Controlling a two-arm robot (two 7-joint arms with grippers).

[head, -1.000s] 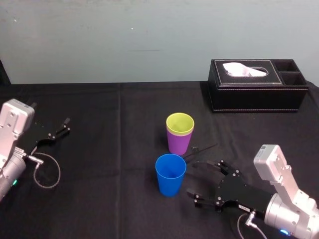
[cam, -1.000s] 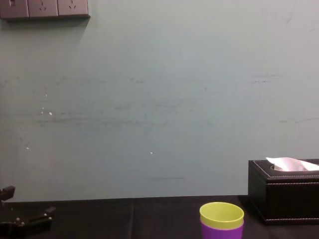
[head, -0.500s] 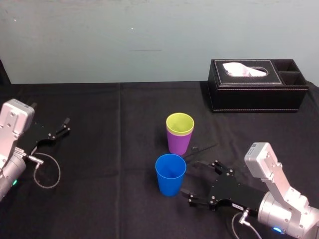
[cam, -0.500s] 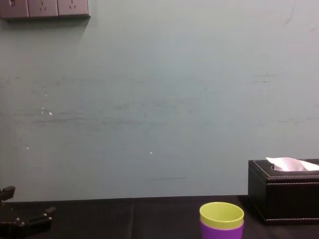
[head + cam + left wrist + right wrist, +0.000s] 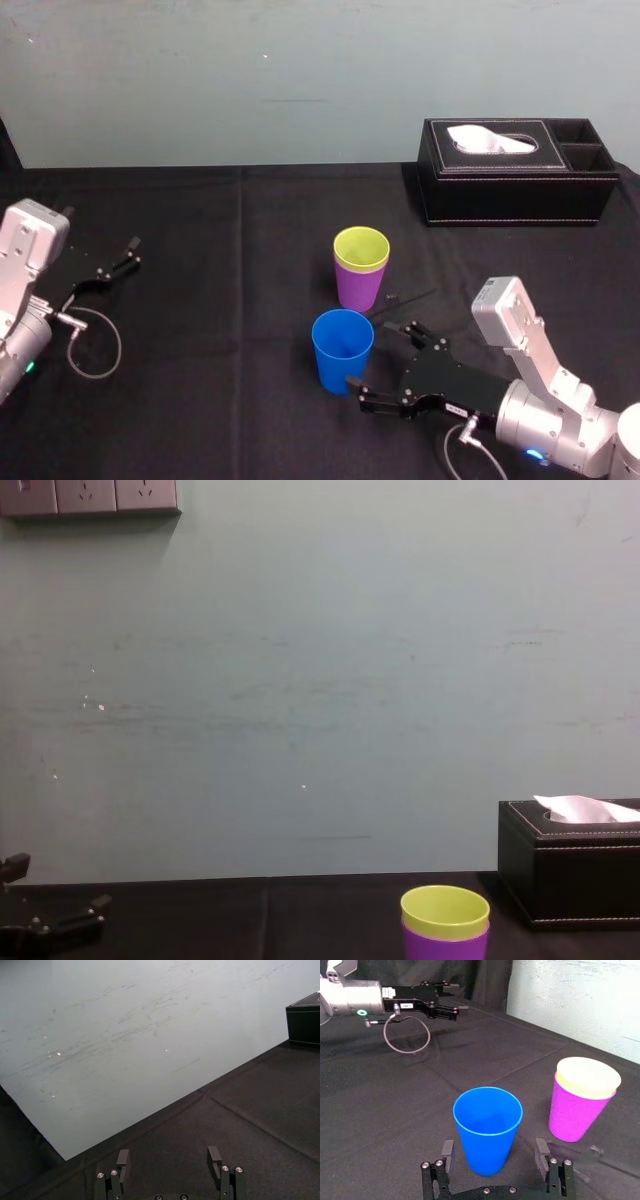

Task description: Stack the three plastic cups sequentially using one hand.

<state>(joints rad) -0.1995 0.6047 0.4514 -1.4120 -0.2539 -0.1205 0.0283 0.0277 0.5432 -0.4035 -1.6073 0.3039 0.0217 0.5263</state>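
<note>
My right jaws are spread wide, low over the near right part of the desk, and the blue cup stands upright between them. In the right wrist view one jaw shows on either side of the cup's foot, with a gap between each jaw and the plastic. I am touching nothing and holding nothing. The blue cup is a smooth, glossy, tapered tumbler, wider at its round rim than at its foot, and it is empty.

Just beyond it and a little to the right stands the purple cup, which has the same shape. The yellow-green cup is nested inside it, so only a band of its rim rises above the purple. This pair stands apart from the blue cup.

The desk is covered in a matt black cloth with a faint crease. At the far right sits a black tissue box, leather-like with pale stitched seams. A white tissue pokes from its oval slot, and two open compartments sit at its right end.

My left jaws are spread too, with nothing between them. They are parked at the left of the desk, well apart from the cups, and a thin cable loops beside them.
</note>
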